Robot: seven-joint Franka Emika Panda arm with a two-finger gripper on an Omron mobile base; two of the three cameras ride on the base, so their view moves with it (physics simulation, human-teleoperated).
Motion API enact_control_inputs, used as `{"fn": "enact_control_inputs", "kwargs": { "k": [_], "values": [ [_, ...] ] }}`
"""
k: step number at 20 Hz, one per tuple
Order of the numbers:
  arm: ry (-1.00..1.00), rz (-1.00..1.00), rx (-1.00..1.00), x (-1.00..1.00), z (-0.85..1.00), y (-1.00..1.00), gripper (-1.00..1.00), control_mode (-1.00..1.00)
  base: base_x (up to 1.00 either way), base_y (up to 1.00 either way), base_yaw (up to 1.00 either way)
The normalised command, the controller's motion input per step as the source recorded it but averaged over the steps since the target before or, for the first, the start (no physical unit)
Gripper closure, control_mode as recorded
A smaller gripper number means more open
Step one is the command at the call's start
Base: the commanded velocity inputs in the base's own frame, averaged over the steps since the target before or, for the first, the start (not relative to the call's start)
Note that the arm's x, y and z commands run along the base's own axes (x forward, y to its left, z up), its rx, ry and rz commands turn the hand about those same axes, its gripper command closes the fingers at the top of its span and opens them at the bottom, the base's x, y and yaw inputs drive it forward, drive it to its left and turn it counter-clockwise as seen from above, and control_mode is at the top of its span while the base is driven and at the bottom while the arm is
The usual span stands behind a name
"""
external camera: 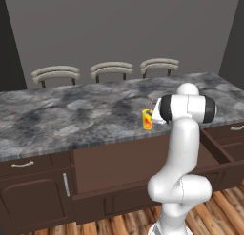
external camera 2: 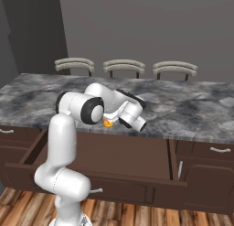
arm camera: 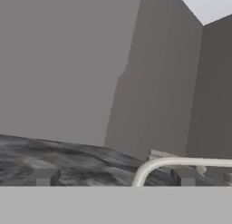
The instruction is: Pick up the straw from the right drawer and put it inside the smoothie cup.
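Bench [external camera: 71, 115]: grey marbled top, dark-brown cabinets below. Three pale-backed chairs [external camera: 111, 69] stand along its far edge.

Smoothie cup [external camera: 147, 119]: small, yellow with a red-orange patch, upright on the bench top near the front edge. In the left base view it sits just at 9 o'clock of the arm's [external camera: 183, 148] dark-banded wrist joint. In the right base view only a sliver of yellow-orange [external camera 2: 108, 122] shows, tucked under the hand.

Straw [external camera: 152, 104]: a very thin line rises from the cup's rim, leaning toward 1 o'clock, in the left base view. It appears to stand in the cup; too thin to tell how deep it sits.

Right drawer [external camera 2: 109, 181]: pulled out, wide and shallow, directly below the cup. Its floor [external camera: 114, 170] reads as bare dark wood where visible; the arm covers part of it.

Gripper [arm camera: 113, 177]: hand lies close to the cup on the bench, pointing roughly level across the top. In the hand view the two dark fingertips [arm camera: 45, 177] stand wide apart near the bottom, nothing between them, so the jaws are open and not gripping. Beyond them: the marbled top, a pale curved chair back [arm camera: 181, 163] at 4 o'clock, grey walls behind.

Another drawer front with a pale handle [external camera: 22, 164] sits shut at the left of the left base view.
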Motion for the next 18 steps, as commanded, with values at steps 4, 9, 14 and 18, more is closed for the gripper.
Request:
{"fn": "enact_control_inputs", "kwargs": {
  "k": [4,9,14,18],
  "values": [
    [-0.09,0.0,-0.06,-0.18,0.0,0.1,-1.0,-1.0,0.0,0.0,0.0],
    [0.0,0.0,-0.07,-0.28,0.0,0.01,-1.0,-1.0,0.0,0.0,0.0],
    [0.11,-0.04,-0.08,-0.4,0.17,0.0,-1.0,-1.0,0.0,0.0,0.0],
    [0.17,-0.06,-0.11,-0.33,0.28,0.0,-1.0,-1.0,0.0,0.0,0.0]
  ]
}}
